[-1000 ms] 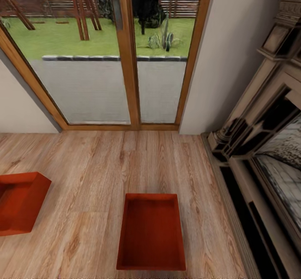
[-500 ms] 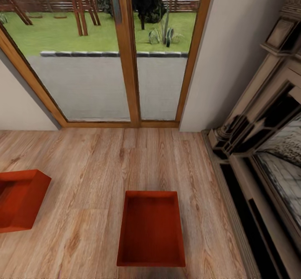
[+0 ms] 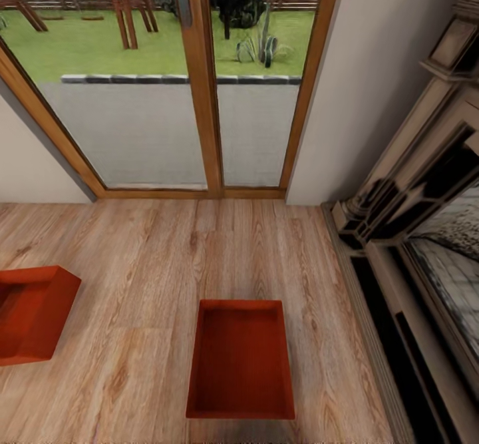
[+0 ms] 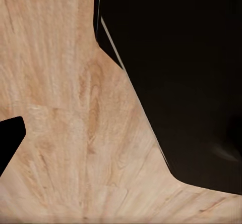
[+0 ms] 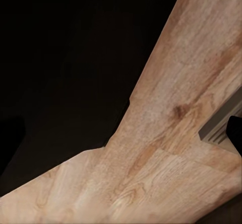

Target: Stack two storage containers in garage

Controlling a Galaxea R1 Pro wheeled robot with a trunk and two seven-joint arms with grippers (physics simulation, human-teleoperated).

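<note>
On the plank floor directly below my head camera sits one container, open top up; the second container lies well apart to my left, cut by the frame edge. Both look rigid, light, thin-walled (probably slick). I judge the long side rims the best hold, one gripper per side. Room: living room, glass doors ahead, fireplace to my right. Whether my fingers are apart or together I cannot tell; wrist views give floor and dark shapes.
</note>
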